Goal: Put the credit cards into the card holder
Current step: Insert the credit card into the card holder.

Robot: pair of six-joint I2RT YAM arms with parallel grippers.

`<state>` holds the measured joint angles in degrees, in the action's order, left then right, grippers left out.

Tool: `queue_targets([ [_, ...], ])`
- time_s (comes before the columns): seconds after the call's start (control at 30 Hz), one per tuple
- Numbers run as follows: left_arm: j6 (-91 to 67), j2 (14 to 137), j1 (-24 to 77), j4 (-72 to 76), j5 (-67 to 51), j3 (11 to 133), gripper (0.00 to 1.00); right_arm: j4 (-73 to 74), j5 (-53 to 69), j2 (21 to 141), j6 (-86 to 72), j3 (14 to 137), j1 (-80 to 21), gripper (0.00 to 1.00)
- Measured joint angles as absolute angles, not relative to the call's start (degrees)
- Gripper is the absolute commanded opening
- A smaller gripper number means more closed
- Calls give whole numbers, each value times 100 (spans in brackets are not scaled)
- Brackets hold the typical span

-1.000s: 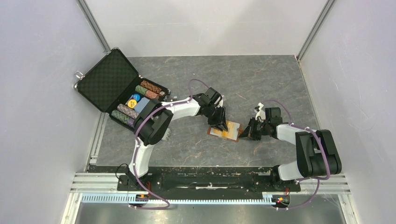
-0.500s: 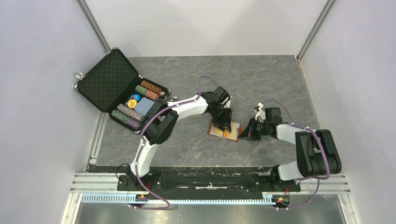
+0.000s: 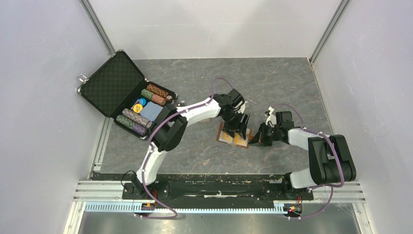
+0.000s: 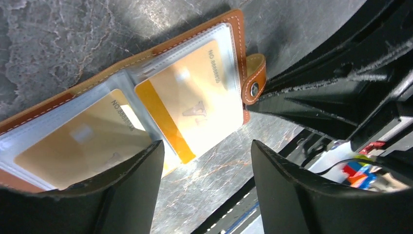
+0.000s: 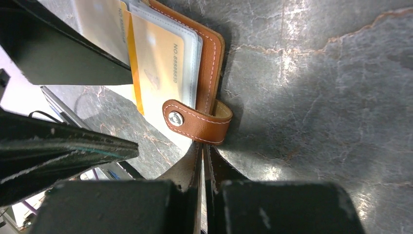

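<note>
Card holder [image 5: 216, 58] lies open and flat on the grey stone-pattern table [image 5: 316, 73], mid-scene between the arms. We see orange credit cards [image 4: 195, 97] inside glossy clear sleeves. Right gripper [image 5: 202, 151] has its jaws closed with nothing visibly pinched. Its tips are against the stitched leather snap tab [image 5: 195, 124], likely pinning the flap open. Left gripper [image 4: 204, 151] hovers above, jaws apart, holding nothing.

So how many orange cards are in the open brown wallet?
2. One orange plastic card lies in the clear sleeve beside the snap tab of the tan-brown leather wallet, the other across the fold. More may hide underneath.
</note>
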<state>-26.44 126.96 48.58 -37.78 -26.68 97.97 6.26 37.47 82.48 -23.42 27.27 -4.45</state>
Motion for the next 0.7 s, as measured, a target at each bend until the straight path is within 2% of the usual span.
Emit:
queue_targets([
  [0.1,-2342,12696,4904,-4128,-2403,10009,80,775,3693,8248,-2276,2816,-467,3],
  [0.23,-1959,12661,4936,-4510,-1933,10186,92,1002,3511,8248,-2145,2974,-467,9],
  [0.47,-1789,12344,4772,-4720,-1798,10173,97,1608,3133,8147,-1870,3376,-467,26],
  [0.7,-2093,11367,3800,-3555,-2766,9216,100,2027,2825,8053,-1649,4101,-506,36],
])
